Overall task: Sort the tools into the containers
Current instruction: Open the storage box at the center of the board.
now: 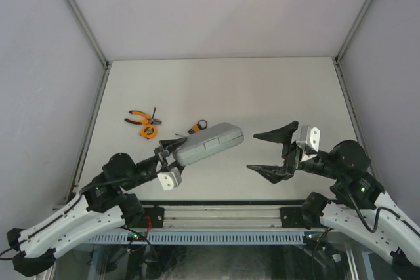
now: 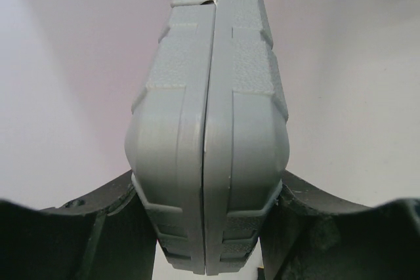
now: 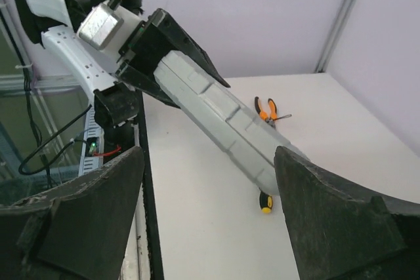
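My left gripper (image 1: 176, 157) is shut on one end of the closed grey tool case (image 1: 210, 142) and holds it on edge, tilted. In the left wrist view the case (image 2: 207, 129) fills the gap between the black fingers (image 2: 85, 227). My right gripper (image 1: 252, 151) is wide open and empty, just right of the case's far end. In the right wrist view (image 3: 209, 155) the case (image 3: 223, 119) slopes down towards the table. Orange-handled pliers (image 1: 136, 119) and an orange tape measure (image 1: 149, 130) lie to the left. A yellow-and-black screwdriver (image 1: 197, 126) lies behind the case, its handle end visible (image 3: 265, 202).
The white table (image 1: 262, 90) is walled by pale panels on three sides. A black rail (image 1: 216, 218) runs along the near edge between the arm bases. The pliers also show in the right wrist view (image 3: 266, 109). A small dark tool (image 1: 153, 116) lies by the pliers.
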### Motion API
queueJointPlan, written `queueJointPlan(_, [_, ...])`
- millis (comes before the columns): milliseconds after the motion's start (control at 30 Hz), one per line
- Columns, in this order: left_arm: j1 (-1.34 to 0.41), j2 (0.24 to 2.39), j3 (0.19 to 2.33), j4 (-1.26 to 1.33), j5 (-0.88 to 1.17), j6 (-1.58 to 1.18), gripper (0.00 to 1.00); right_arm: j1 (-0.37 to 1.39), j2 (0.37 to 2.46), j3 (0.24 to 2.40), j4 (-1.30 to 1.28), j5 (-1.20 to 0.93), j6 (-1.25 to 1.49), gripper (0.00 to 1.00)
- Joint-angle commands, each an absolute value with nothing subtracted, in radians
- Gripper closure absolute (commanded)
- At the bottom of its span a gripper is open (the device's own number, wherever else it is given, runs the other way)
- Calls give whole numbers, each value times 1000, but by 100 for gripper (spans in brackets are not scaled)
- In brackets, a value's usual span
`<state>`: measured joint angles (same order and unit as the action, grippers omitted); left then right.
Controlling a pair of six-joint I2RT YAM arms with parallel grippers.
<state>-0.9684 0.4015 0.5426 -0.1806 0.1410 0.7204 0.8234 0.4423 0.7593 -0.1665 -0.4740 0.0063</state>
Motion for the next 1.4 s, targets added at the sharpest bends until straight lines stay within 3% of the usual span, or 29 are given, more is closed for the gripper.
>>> queueJointPlan(0, [-966, 371, 518, -28, 176, 914, 100, 872, 528, 854, -128, -531, -148, 22])
queueJointPlan(433, [-966, 435, 576, -156, 157, 1252, 100, 903, 781, 1050, -342, -797, -368, 42])
queueJointPlan(1367, [-985, 393, 576, -160, 206, 1341, 100, 959, 997, 1098, -457, -716, -492, 53])
